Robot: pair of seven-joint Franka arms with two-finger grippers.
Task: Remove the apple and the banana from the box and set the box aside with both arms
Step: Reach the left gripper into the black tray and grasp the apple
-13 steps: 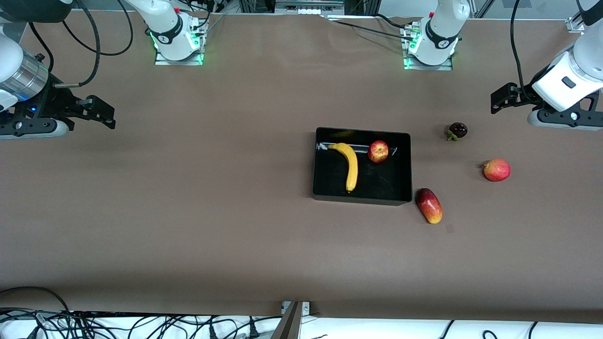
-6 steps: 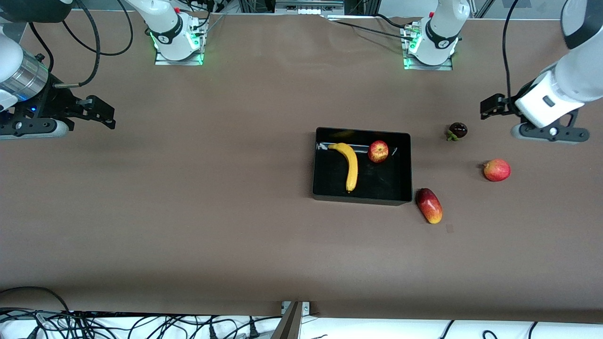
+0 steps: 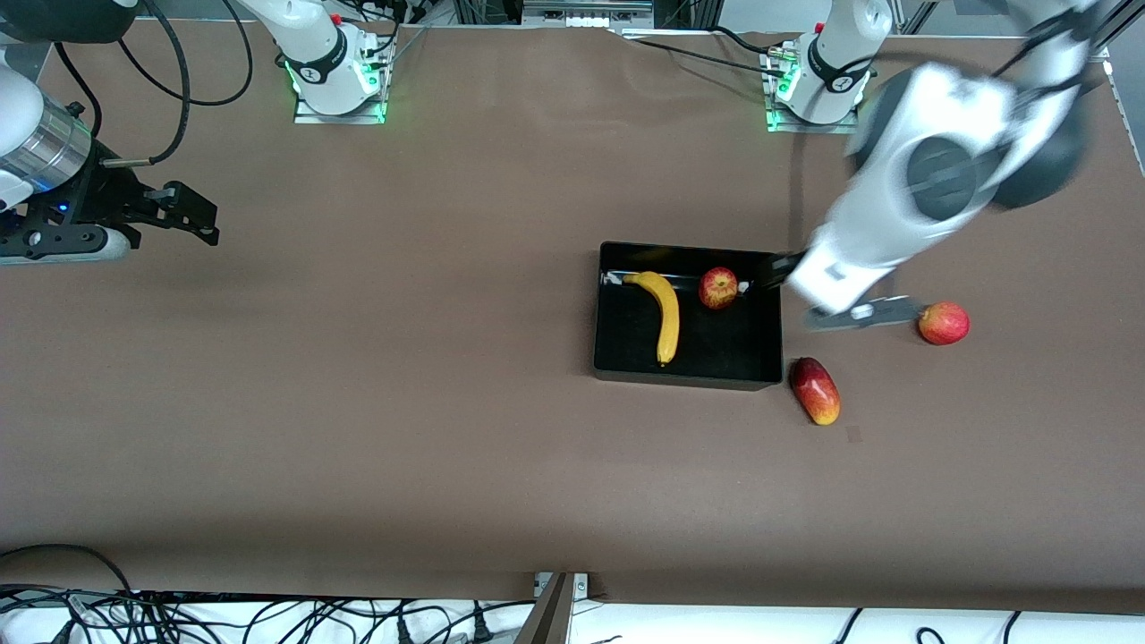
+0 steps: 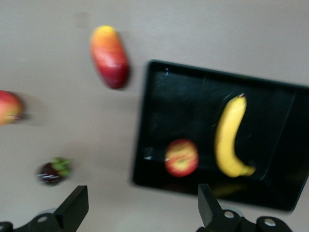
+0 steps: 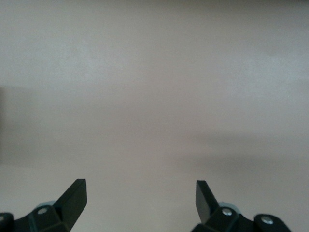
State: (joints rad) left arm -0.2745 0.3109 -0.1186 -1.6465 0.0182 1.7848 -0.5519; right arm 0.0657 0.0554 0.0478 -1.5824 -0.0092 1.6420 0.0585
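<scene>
The black box sits on the brown table. In it lie the yellow banana and the small red apple. My left gripper is open and empty. It hangs over the box's wall toward the left arm's end, beside the apple. The left wrist view shows the box, banana and apple below my open left gripper. My right gripper is open and empty and waits at the right arm's end, with only bare table in its wrist view.
A red-yellow oblong fruit lies beside the box's corner nearest the front camera. A round red fruit lies toward the left arm's end. A small dark fruit with green leaves shows only in the left wrist view.
My left arm has swung from the left arm's end of the table to the box's edge, and it now covers the dark fruit. My right arm has not moved.
</scene>
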